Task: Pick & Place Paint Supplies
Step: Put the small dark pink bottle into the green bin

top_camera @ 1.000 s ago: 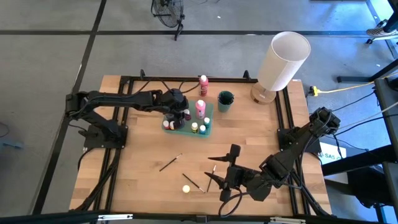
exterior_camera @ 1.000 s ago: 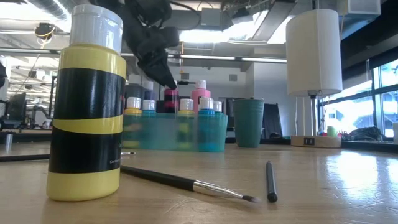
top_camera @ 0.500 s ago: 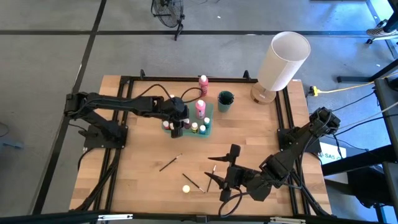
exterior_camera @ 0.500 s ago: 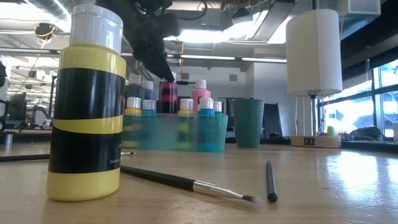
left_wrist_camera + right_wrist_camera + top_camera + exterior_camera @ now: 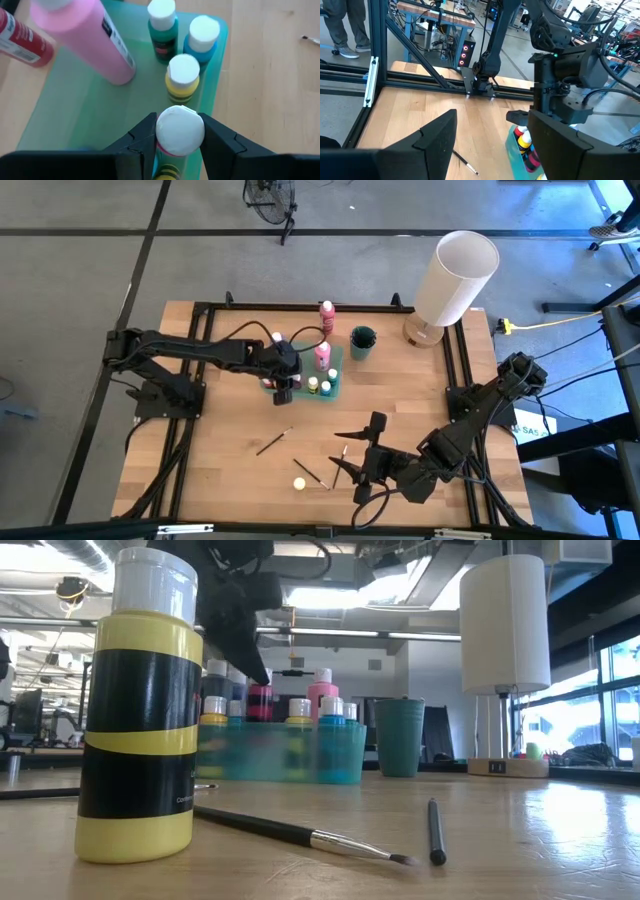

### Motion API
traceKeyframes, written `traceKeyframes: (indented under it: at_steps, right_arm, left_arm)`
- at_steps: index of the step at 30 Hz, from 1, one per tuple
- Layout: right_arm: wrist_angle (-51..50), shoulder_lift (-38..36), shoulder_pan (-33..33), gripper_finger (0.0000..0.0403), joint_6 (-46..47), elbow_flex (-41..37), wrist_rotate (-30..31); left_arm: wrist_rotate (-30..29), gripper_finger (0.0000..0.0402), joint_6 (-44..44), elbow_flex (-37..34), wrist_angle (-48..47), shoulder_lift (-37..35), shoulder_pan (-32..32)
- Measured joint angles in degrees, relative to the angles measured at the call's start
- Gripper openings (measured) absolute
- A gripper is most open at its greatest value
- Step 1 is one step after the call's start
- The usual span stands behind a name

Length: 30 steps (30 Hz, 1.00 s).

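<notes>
A teal tray (image 5: 330,385) (image 5: 65,100) holds several white-capped paint bottles, among them a tall pink one (image 5: 95,45), a yellow one (image 5: 182,77) and a blue one (image 5: 202,35). My left gripper (image 5: 285,377) (image 5: 180,132) hangs over the tray's left end, shut on a magenta bottle (image 5: 260,700). A yellow bottle (image 5: 299,482) (image 5: 140,710) stands near the table's near edge, with thin brushes (image 5: 273,441) (image 5: 300,833) lying flat around it. My right gripper (image 5: 350,465) (image 5: 495,150) hovers open beside those brushes, touching nothing. My left gripper pinches the magenta bottle by its white cap (image 5: 180,131), one finger (image 5: 142,137) on each side. The fingers come from above, slanting in from the table's left. The bottle stands upright below them, its lower part inside the tray among the other bottles; whether it rests on the tray floor is hidden.
A big white cylinder on a wooden base (image 5: 455,275) stands at the far right corner, a dark green cup (image 5: 362,342) just right of the tray, and a red bottle (image 5: 327,310) behind the tray. Bare wood lies left of the brushes.
My left gripper has moved sideways over the tray's left end with the magenta bottle in its hold. The bottle stays at about the same height among the other bottles. The right arm has kept still.
</notes>
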Motion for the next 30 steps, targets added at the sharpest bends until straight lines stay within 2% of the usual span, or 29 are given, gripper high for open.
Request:
traceKeyframes:
  at_steps: [8, 19, 30]
  right_arm:
    - [0.00, 0.00, 0.00, 0.0247, 0.00, 0.00, 0.00]
    - [0.00, 0.00, 0.00, 0.0247, 0.02, 0.00, -0.02]
    - [-0.02, 0.00, 0.00, 0.0247, 0.02, 0.02, -0.45]
  left_arm:
    - [1.19, 0.0118, -0.18, -0.33, -0.02, 0.82, -0.28]
    - [1.51, 0.0121, -0.20, -0.30, 0.56, 6.12, -0.37]
    - [2.66, 0.0134, 0.98, -0.28, 0.54, 6.02, -0.33]
